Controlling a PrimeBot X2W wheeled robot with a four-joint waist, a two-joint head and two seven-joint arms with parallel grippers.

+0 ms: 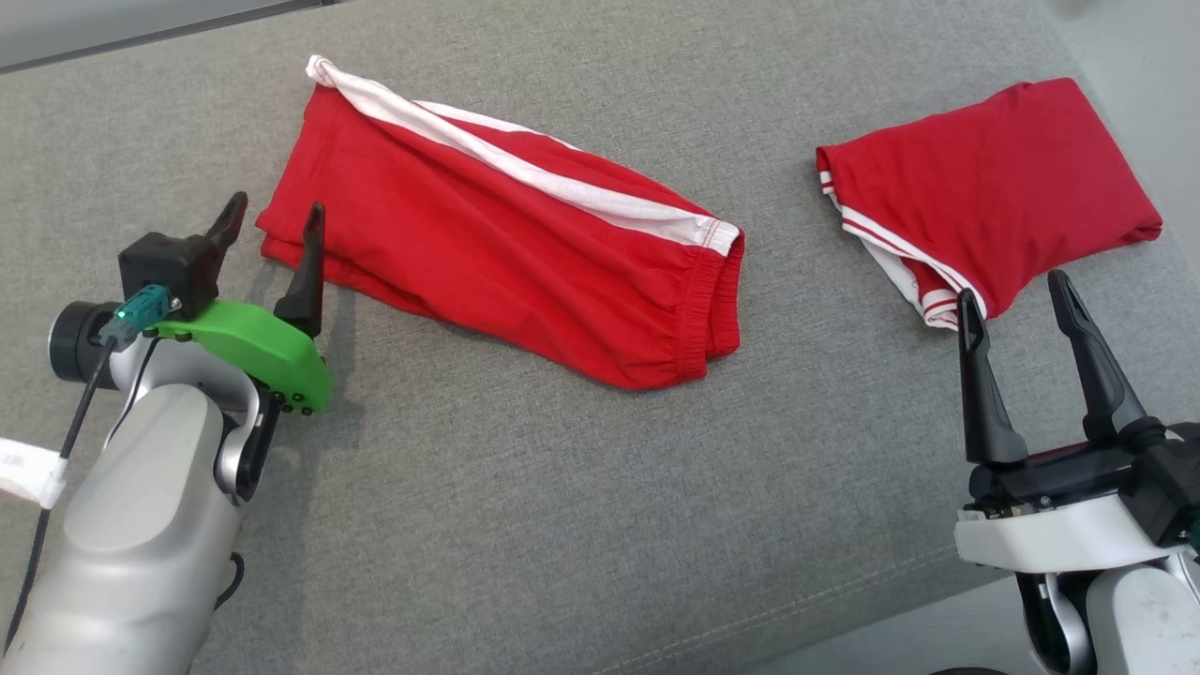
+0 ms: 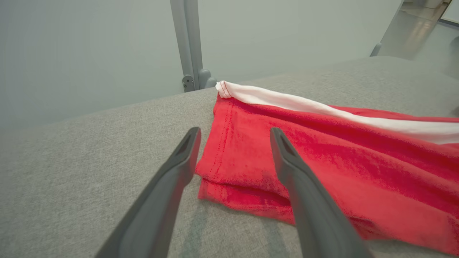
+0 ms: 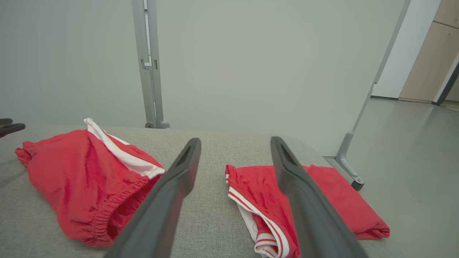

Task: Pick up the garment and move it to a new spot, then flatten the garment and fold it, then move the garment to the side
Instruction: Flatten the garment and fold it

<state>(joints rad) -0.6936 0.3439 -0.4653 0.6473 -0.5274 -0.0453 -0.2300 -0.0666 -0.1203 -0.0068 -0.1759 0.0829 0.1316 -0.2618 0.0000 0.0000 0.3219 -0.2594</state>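
The left hand (image 1: 277, 202), fingers wide and empty, sits low at the hem corner of the folded red shorts (image 1: 497, 253), which lie slantwise from far left to waistband at near centre on the grey cloth counter (image 1: 562, 487), the right hand (image 1: 1012, 286) equally wide near a folded red shirt (image 1: 994, 187), pale wall (image 3: 251, 53) behind.

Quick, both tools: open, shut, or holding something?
Left tool: open, holding nothing, at the end of the red shorts.
Right tool: open, holding nothing, near the folded red garment.
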